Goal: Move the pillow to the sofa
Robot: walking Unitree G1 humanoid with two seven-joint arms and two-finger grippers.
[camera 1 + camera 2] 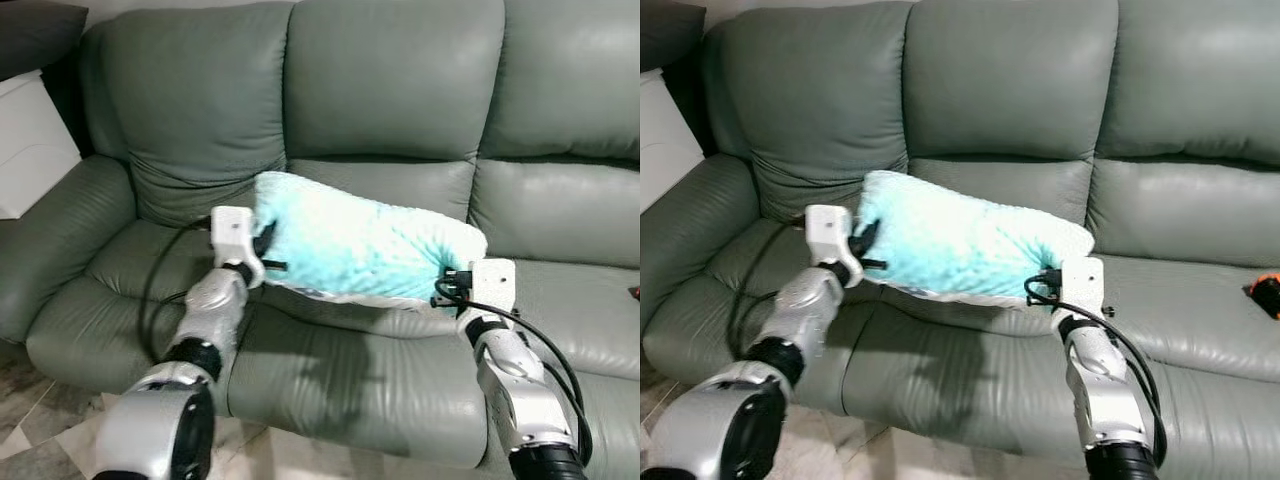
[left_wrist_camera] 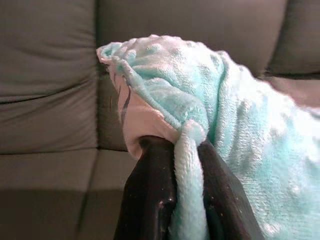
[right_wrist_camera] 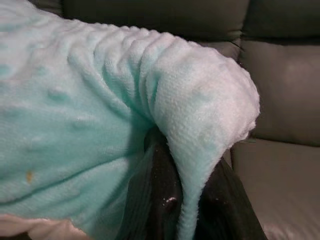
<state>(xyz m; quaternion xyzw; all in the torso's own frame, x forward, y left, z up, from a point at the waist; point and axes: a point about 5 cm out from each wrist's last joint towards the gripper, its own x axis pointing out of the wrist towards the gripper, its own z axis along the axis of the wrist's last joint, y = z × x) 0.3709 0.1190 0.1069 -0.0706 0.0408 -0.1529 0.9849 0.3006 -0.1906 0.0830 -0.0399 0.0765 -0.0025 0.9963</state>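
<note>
Even, soft indoor light, sharp head views, a faint shadow on the sofa (image 1: pixel 330 380) seat at 6 o'clock, wrist views slightly soft.

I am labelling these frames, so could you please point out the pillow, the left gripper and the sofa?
pillow (image 1: pixel 360 245), left eye view, middle of its turquoise top.
left gripper (image 2: pixel 187 170), left wrist view, between the fingertips pinching the pillow's edge.
sofa (image 1: pixel 390 80), left eye view, middle back cushion.

Pillow (image 1: pixel 360 245): mint/aqua fleece with raised dot texture, pale pink underside. Sofa (image 1: pixel 400 100): grey-green leather, plain. Left tool (image 2: pixel 187 200) and right tool (image 3: pixel 187 200): black fingers; white wrist housings, silver arms, black cables. Small orange-black object (image 1: pixel 1266 292) on far-right seat.
</note>
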